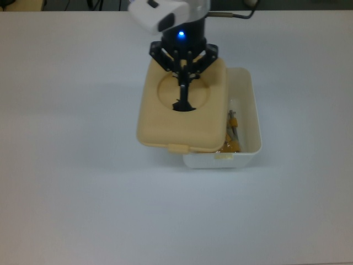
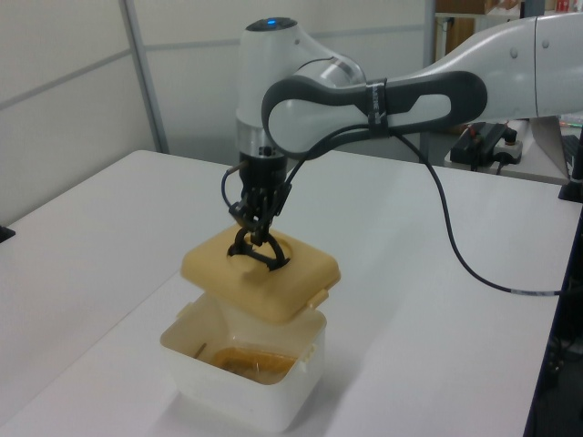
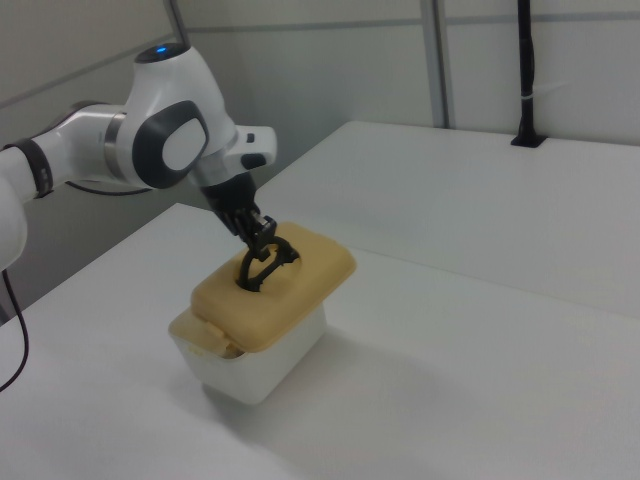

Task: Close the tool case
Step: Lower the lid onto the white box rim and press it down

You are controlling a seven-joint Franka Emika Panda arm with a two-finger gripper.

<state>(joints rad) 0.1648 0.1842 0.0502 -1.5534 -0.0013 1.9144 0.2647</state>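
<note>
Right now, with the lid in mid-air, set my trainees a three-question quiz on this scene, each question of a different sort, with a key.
1. True or false: the beige lid is fully seated on the white tub.
2. Multiple choice: the gripper holds the lid by (a) a corner, (b) its black handle, (c) its latch tab.
3. In the top view, which side of the tub shows uncovered?

Key
1. False: the lid hangs above the tub, offset and tilted.
2. b
3. The top view's right side, where the yellow tool shows.
</note>
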